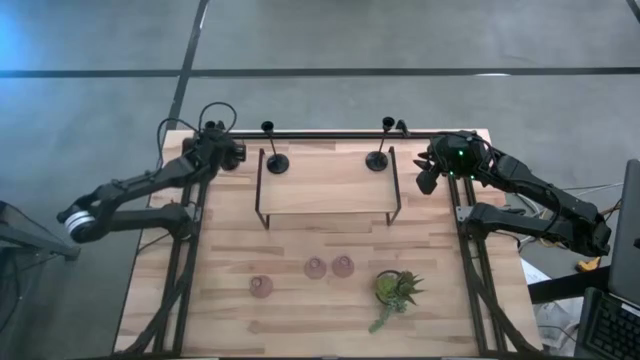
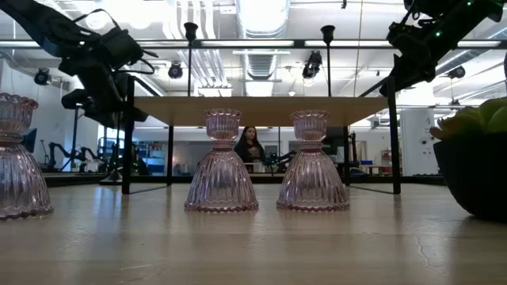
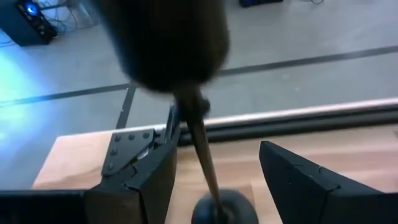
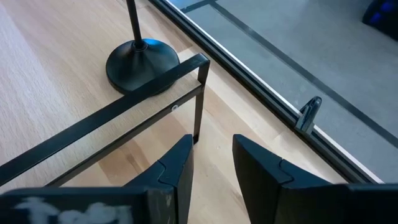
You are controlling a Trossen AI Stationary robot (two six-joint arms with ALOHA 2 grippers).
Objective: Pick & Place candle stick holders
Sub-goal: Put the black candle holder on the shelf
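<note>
Item: three slim black metal candle stems, disc-based. Two are standing on the raised wooden shelf (image 1: pixel 330 185) at the back of the pale wood surface (image 1: pixel 230 320): left stem (image 1: pixel 275 160), right stem (image 1: pixel 378 157). The third appears to be sitting between the left pincer (image 3: pixel 214 180) fingers, though the close view is blurring it.

Item: three pink ribbed glass holders (image 2: pixel 221 162) (image 2: pixel 312 162) (image 2: pixel 14 158), sitting in a row near the front, beside a green spiky potted plant (image 1: pixel 393 289).

Left arm is reaching to the back left corner, pincer gaping wide around the stem, not gripping. To grasp well, it should be centring on the shaft before closing, then lifting straight.

Right arm is hovering by the shelf's right end, right pincer (image 4: pixel 211 165) narrowly parted, holding nothing.
</note>
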